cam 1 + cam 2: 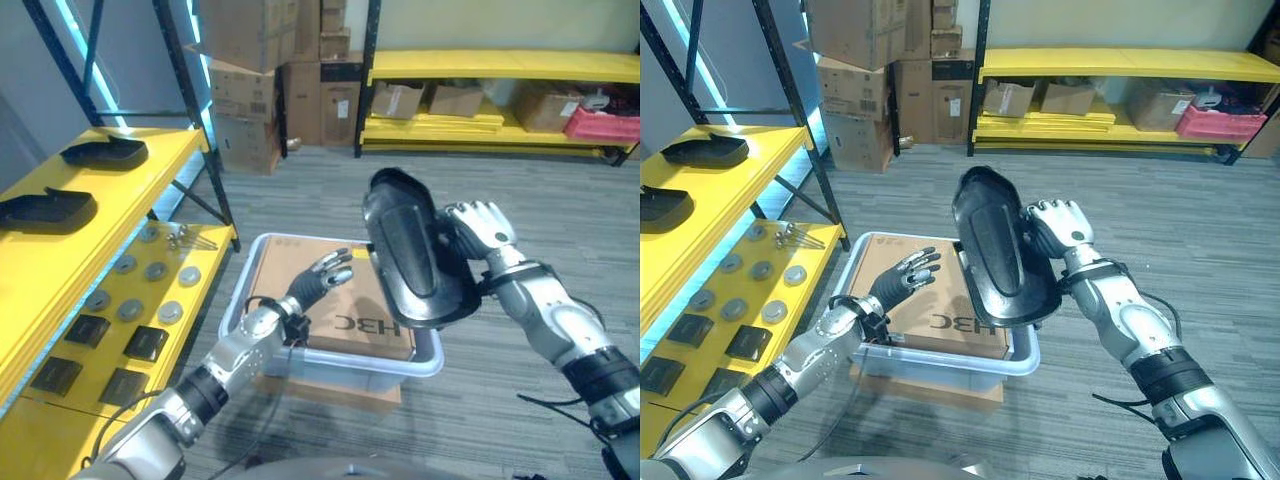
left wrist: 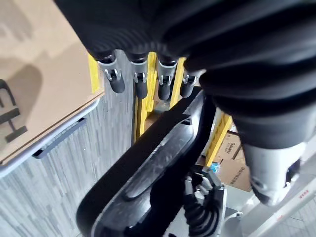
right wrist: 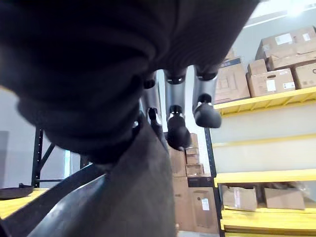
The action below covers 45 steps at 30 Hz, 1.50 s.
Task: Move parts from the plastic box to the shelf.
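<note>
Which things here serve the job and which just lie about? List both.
Job: black part gripped by right hand; grey plastic box; yellow shelf holding two black parts; left hand, open over the box.

Lying about: stacked cardboard boxes; far yellow rack; red crate.

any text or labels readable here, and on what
Cardboard sheet in the plastic box: large dark letters, upside down, reading "H3C".
Stacked cardboard boxes: white labels, too small to read.
</note>
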Motion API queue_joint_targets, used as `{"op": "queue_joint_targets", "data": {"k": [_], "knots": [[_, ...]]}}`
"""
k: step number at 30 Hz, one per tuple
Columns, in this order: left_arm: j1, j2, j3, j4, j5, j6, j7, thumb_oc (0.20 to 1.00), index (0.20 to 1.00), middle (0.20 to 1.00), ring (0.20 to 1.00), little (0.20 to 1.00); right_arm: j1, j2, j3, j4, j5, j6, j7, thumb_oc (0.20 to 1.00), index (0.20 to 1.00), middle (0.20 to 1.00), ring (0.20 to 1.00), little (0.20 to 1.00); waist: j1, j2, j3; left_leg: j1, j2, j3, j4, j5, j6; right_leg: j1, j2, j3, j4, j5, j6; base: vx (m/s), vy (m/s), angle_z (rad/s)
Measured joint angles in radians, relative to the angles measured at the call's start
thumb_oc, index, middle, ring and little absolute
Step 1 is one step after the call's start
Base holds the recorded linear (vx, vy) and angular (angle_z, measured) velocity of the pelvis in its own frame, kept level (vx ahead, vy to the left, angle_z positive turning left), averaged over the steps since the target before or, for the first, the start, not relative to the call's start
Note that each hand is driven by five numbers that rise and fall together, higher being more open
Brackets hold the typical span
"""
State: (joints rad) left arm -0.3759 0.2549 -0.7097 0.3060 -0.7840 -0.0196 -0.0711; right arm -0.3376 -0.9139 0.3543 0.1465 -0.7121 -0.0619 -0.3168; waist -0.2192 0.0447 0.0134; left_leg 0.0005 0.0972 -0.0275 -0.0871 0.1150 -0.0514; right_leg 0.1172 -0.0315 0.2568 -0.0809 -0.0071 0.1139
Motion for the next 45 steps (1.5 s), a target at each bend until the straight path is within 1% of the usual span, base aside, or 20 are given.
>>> {"op": "queue_joint_targets", "data": {"k": [6, 9, 15, 20, 21, 22, 23, 25, 28, 29, 33, 36, 40, 42, 43, 45], "knots": [[0.000, -0.019, 0.000, 0.009, -0.001, 0.001, 0.001, 1.000, 1.000, 1.000, 1.000, 1.000, -0.014, 0.000, 0.009, -0.046, -0.002, 0.000, -0.002, 0.200, 0.200, 0.200, 0.200, 0.200, 0.000, 0.000, 0.000, 0.000, 0.000, 0.000, 0.000, -0.001, 0.001, -0.001, 0.000, 0.000, 0.000, -0.001, 0.001, 0.00, 0.000, 0.00], [-0.014, -0.035, -0.001, 0.028, -0.004, 0.003, 0.002, 1.000, 1.000, 1.000, 1.000, 1.000, -0.030, 0.000, 0.040, -0.058, -0.003, 0.000, -0.003, 0.200, 0.200, 0.200, 0.200, 0.200, -0.002, 0.000, 0.000, -0.001, 0.000, 0.000, 0.000, -0.001, 0.001, -0.001, 0.000, 0.000, 0.000, -0.001, 0.001, 0.00, 0.000, 0.00], [-0.015, -0.046, -0.001, 0.030, -0.040, 0.011, 0.013, 1.000, 1.000, 1.000, 1.000, 1.000, -0.031, 0.002, 0.059, -0.091, -0.002, 0.006, -0.017, 0.200, 0.200, 0.200, 0.200, 0.200, -0.001, 0.000, 0.000, -0.001, 0.000, 0.001, 0.000, -0.001, 0.001, -0.002, 0.000, 0.000, 0.000, -0.001, 0.001, 0.00, 0.000, 0.00], [-0.031, -0.066, -0.002, 0.032, -0.060, 0.013, 0.023, 1.000, 1.000, 1.000, 1.000, 1.000, -0.053, 0.036, 0.090, -0.099, -0.002, -0.001, -0.022, 0.200, 0.200, 0.200, 0.200, 0.200, -0.006, 0.000, 0.000, -0.001, 0.000, 0.003, 0.000, -0.002, 0.001, -0.004, -0.001, 0.003, 0.001, -0.001, 0.001, 0.00, 0.000, 0.00], [-0.036, -0.072, -0.006, 0.031, -0.073, 0.015, 0.024, 1.000, 1.000, 1.000, 1.000, 1.000, -0.078, 0.050, 0.124, -0.100, 0.000, 0.001, -0.022, 0.200, 0.200, 0.200, 0.200, 0.200, -0.008, 0.000, 0.000, -0.001, 0.000, 0.003, 0.000, -0.002, 0.001, -0.005, 0.000, 0.004, 0.001, -0.001, 0.001, 0.00, 0.000, 0.00], [-0.036, -0.072, -0.006, 0.031, -0.073, 0.015, 0.024, 1.000, 1.000, 1.000, 1.000, 1.000, -0.078, 0.050, 0.124, -0.100, 0.000, 0.001, -0.022, 0.200, 0.200, 0.200, 0.200, 0.200, -0.008, 0.000, 0.000, -0.001, 0.000, 0.003, 0.000, -0.002, 0.001, -0.005, 0.000, 0.004, 0.001, -0.001, 0.001, 0.00, -0.003, -0.04], [-0.045, -0.073, -0.014, 0.031, -0.080, 0.017, 0.024, 1.000, 1.000, 1.000, 1.000, 1.000, -0.107, 0.073, 0.157, -0.100, 0.001, 0.000, -0.022, 0.200, 0.200, 0.200, 0.200, 0.200, -0.009, 0.000, 0.000, -0.002, 0.000, 0.004, 0.000, -0.002, 0.001, -0.008, 0.000, 0.005, 0.002, -0.001, 0.001, 0.00, -0.002, -0.03], [-0.046, -0.075, -0.024, 0.031, -0.089, 0.019, 0.023, 1.000, 1.000, 1.000, 1.000, 1.000, -0.153, 0.122, 0.167, -0.101, 0.004, 0.006, -0.022, 0.200, 0.200, 0.200, 0.200, 0.200, -0.008, 0.000, 0.000, -0.003, 0.000, 0.005, 0.000, -0.002, 0.001, -0.011, -0.001, 0.006, 0.005, -0.001, 0.001, 0.00, -0.004, -0.02], [-0.044, -0.083, -0.045, 0.038, -0.103, 0.019, 0.030, 1.000, 1.000, 1.000, 1.000, 1.000, -0.178, 0.145, 0.178, -0.137, 0.015, 0.006, -0.023, 0.200, 0.200, 0.200, 0.200, 0.200, 0.002, 0.000, 0.000, -0.002, 0.000, 0.005, 0.000, -0.002, 0.002, -0.011, -0.001, 0.006, 0.006, -0.002, 0.002, 0.00, 0.000, 0.00], [-0.044, -0.089, -0.044, 0.049, -0.111, 0.019, 0.040, 0.200, 0.200, 0.200, 0.200, 0.200, -0.183, 0.154, 0.178, -0.146, 0.015, 0.006, -0.023, 0.200, 0.200, 0.200, 0.200, 0.200, 0.005, 0.000, 0.000, -0.002, 0.000, 0.004, 0.000, -0.002, 0.002, -0.010, 0.000, 0.005, 0.006, -0.002, 0.002, 0.00, 0.000, 0.00], [-0.042, -0.097, -0.037, 0.070, -0.121, 0.019, 0.068, 0.200, 0.200, 0.200, 0.200, 0.200, -0.184, 0.170, 0.179, -0.176, 0.020, 0.005, -0.034, 0.200, 0.200, 0.200, 0.200, 0.200, 0.011, 0.000, 0.000, -0.002, 0.000, 0.004, 0.000, -0.002, 0.002, -0.011, 0.000, 0.005, 0.007, -0.002, 0.003, 0.00, 0.000, 0.00], [-0.042, -0.097, -0.037, 0.070, -0.121, 0.019, 0.068, 0.200, 0.200, 0.200, 0.200, 0.200, -0.184, 0.170, 0.179, -0.176, 0.020, 0.005, -0.034, 0.200, 0.200, 0.200, 0.200, 0.200, 0.011, 0.000, 0.000, -0.002, 0.000, 0.004, 0.000, -0.002, 0.002, -0.011, 0.000, 0.005, 0.007, -0.002, 0.003, 0.00, 0.000, 0.00], [-0.038, -0.097, -0.036, 0.070, -0.127, 0.018, 0.101, 0.200, 0.200, 0.200, 0.200, 0.200, -0.183, 0.180, 0.178, -0.176, 0.050, 0.005, -0.054, 0.200, 0.200, 0.200, 0.200, 0.200, 0.013, 0.000, 0.000, -0.002, 0.000, 0.004, 0.000, -0.002, 0.002, -0.010, 0.000, 0.005, 0.009, -0.002, 0.003, -0.01, -0.013, 0.00], [-0.014, -0.110, -0.027, 0.070, -0.109, 0.014, 0.139, 0.200, 0.200, 0.200, 0.200, 0.200, -0.102, 0.224, 0.124, -0.212, 0.058, 0.006, -0.076, 0.200, 0.200, 0.200, 0.200, 0.200, 0.019, -0.003, -0.002, -0.002, 0.001, -0.002, 0.001, -0.001, 0.002, -0.009, 0.002, 0.000, 0.009, -0.004, 0.001, -0.05, -0.069, 0.06], [0.007, -0.108, -0.027, 0.070, -0.071, 0.013, 0.161, 0.200, 0.200, 0.200, 0.200, 0.200, -0.043, 0.261, 0.096, -0.230, 0.059, 0.005, -0.090, 0.200, 0.200, 0.200, 0.200, 0.200, 0.022, -0.004, -0.003, -0.002, 0.002, -0.003, 0.003, -0.001, 0.002, -0.008, 0.003, -0.003, 0.010, -0.006, -0.001, -0.05, -0.060, 0.07], [0.025, -0.110, -0.034, 0.070, -0.036, 0.011, 0.176, 0.200, 0.200, 0.200, 0.200, 0.200, -0.006, 0.267, 0.093, -0.231, 0.082, 0.007, -0.109, 0.200, 0.200, 0.200, 0.200, 0.200, 0.024, -0.003, -0.003, -0.003, 0.001, -0.003, 0.004, -0.001, 0.002, -0.008, 0.002, -0.005, 0.010, -0.007, -0.001, -0.02, -0.024, 0.02]]}}
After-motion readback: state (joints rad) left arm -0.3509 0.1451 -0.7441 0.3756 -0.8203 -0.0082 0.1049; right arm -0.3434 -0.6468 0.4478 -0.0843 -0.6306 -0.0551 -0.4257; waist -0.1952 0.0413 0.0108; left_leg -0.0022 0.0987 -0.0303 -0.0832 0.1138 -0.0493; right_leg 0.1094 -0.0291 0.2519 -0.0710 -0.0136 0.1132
